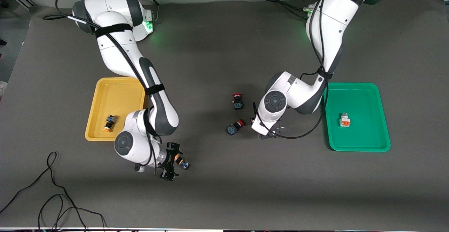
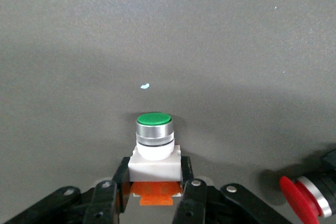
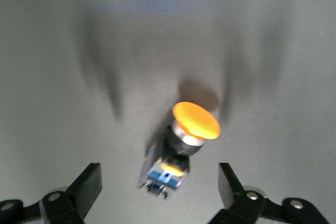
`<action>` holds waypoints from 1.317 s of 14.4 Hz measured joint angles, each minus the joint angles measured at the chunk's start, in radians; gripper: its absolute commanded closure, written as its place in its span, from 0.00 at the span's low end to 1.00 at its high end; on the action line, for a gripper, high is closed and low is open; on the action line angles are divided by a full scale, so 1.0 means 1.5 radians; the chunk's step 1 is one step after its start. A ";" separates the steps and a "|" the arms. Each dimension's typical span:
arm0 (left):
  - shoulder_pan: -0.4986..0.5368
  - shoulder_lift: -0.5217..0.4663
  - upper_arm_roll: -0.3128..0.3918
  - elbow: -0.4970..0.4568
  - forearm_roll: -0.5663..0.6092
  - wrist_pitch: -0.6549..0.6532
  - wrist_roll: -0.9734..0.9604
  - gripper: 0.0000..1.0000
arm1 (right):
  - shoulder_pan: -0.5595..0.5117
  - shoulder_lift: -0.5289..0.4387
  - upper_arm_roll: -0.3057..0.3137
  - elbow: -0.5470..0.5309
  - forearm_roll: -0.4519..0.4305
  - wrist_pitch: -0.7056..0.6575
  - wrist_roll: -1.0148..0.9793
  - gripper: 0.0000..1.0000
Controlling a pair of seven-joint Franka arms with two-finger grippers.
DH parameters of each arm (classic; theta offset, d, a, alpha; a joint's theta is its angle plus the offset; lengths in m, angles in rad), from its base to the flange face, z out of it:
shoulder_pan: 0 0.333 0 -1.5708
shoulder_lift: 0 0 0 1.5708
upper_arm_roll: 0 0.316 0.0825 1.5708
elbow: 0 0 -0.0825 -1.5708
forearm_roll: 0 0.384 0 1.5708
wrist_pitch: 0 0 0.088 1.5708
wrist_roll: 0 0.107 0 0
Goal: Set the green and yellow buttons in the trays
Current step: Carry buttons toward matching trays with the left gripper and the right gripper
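My left gripper (image 2: pixel 156 177) is shut on the white body of a green button (image 2: pixel 154 135), over the table's middle beside two red buttons; in the front view the wrist (image 1: pixel 268 116) hides the green one. My right gripper (image 1: pixel 176 162) is open, low over the table, its fingers either side of a yellow button (image 1: pixel 182 163) lying on the table; in the right wrist view this yellow button (image 3: pixel 189 129) lies between the open fingers (image 3: pixel 89 182). A second yellow button (image 1: pixel 109 122) lies in the yellow tray (image 1: pixel 105 91). A second green button (image 1: pixel 344 120) lies in the green tray (image 1: pixel 364 98).
Two red-capped buttons (image 1: pixel 238 101) (image 1: pixel 235 126) lie at the table's middle, close to my left gripper; one shows in the left wrist view (image 2: pixel 304 200). A black cable (image 1: pixel 52 197) loops on the table near the front camera, at the right arm's end.
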 measured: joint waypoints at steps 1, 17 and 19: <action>0.001 -0.001 0.001 0.005 0.000 -0.003 0.000 0.74 | 0.006 0.007 0.000 0.000 0.000 0.000 0.010 0.03; 0.354 -0.244 0.022 0.053 -0.058 -0.419 0.502 0.78 | 0.009 -0.106 -0.025 -0.002 -0.083 -0.310 -0.220 1.00; 0.413 -0.243 0.023 0.023 -0.030 -0.378 0.582 0.77 | 0.007 -0.158 -0.036 -0.043 -0.110 -0.334 -0.359 1.00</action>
